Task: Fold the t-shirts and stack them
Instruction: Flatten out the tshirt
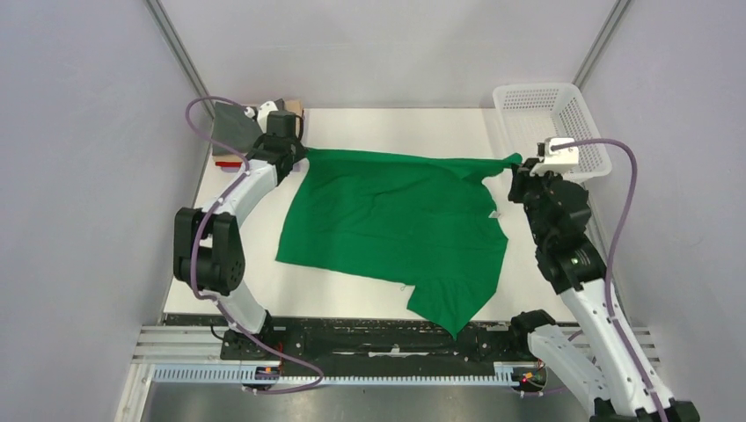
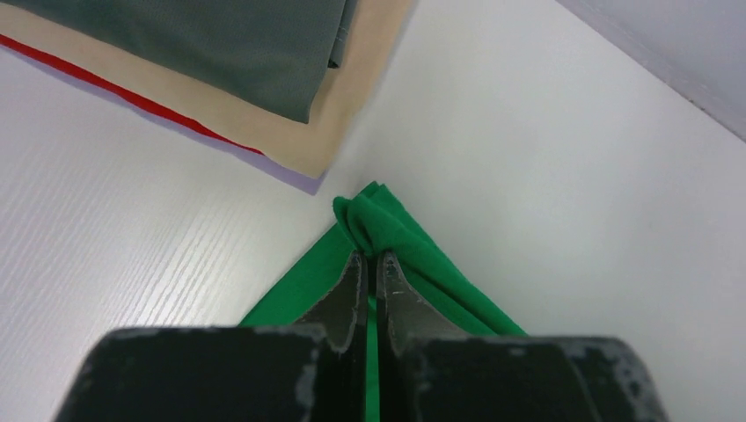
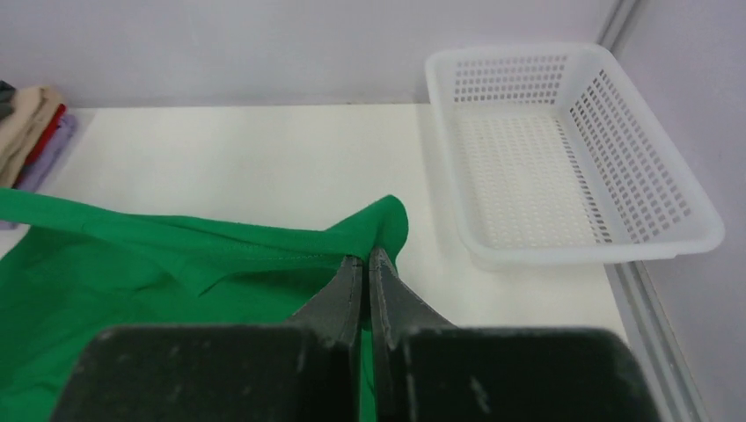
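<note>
- White desk [image 1: 396, 123] carries the green t-shirt [image 1: 396, 220], stretched between both arms.
- Left end effector [image 2: 370, 257] and right end effector [image 3: 365, 257] each clamp a far corner.
- Likely step: flattening; next needs even tension, then folding.

White table [image 1: 378, 123], matte, faint wood grain in the left wrist view. Directly on it:
- green t-shirt [image 1: 396, 220], spread across the centre, one corner overhanging the near edge.
- stack of folded shirts [image 1: 230, 127], far-left corner: grey on top, then tan, red, lilac at the bottom.
- white mesh basket [image 1: 534, 87], far-right corner.
</note>
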You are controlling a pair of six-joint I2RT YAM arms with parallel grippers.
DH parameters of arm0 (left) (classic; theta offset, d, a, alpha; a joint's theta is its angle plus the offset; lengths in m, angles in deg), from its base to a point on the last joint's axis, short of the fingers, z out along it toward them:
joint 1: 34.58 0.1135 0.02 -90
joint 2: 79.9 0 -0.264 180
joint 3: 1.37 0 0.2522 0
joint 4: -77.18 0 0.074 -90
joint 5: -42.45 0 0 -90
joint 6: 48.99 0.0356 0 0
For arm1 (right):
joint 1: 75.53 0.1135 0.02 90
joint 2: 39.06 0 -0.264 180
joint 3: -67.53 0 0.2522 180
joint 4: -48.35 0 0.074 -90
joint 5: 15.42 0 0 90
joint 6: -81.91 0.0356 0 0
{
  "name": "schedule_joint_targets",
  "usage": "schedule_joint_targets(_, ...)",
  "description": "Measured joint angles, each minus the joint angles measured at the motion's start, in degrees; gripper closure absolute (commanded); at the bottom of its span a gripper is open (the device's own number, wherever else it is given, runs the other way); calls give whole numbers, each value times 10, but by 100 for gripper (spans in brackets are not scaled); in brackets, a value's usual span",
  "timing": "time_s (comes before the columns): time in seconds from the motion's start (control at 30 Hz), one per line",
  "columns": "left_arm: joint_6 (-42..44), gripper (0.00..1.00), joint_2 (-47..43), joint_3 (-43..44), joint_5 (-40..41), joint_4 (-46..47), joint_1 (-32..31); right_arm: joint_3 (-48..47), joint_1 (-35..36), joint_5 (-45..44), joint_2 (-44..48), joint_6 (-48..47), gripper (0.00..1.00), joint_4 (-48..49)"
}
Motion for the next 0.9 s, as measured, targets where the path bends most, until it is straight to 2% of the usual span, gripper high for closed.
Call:
schedule_joint_targets(0.1,0,98,-32,-18,-7,7,0,14,0,28,51,10,100,-10)
schedule_joint_targets(0.23,0,98,-40,-17,2,17,1,8,-1,14,-5,16,100,-10)
schedule_joint_targets(0.37,1,98,0,40,36,5,3,-96,-3,-75,-208,31,100,-30)
schedule_joint_targets(0.47,1,98,71,132,60,-6,4,-269,-9,-156,-417,47,100,-70)
schedule_joint_targets(0.5,1,98,94,161,67,-9,4,-323,-11,-176,-473,51,98,-80)
schedule_joint_targets(0.53,1,96,122,196,72,-20,4,-381,-13,-195,-526,53,92,-95)
schedule_joint_targets(0.57,1,90,162,249,77,-33,4,-443,-15,-210,-582,54,83,-103)
schedule_joint_targets(0.63,1,68,226,331,81,-54,4,-577,-22,-235,-697,52,75,-105)
schedule_joint_targets(0.67,0,56,260,374,81,-69,4,-626,-25,-242,-741,45,57,-104)
schedule_joint_targets(0.7,1,36,289,410,80,-86,4,-675,-29,-242,-786,35,28,-96)
schedule_joint_targets(0.73,3,3,308,435,79,-97,4,-702,-33,-235,-817,26,9,-78)
schedule_joint_targets(0.77,5,0,325,455,79,-110,4,-708,-38,-214,-838,9,2,-54)
schedule_joint_targets(0.83,9,0,334,464,76,-127,3,-692,-45,-177,-848,-11,2,-32)
schedule_joint_targets(0.9,13,0,331,464,75,-137,-2,-626,-53,-120,-830,-28,2,17)
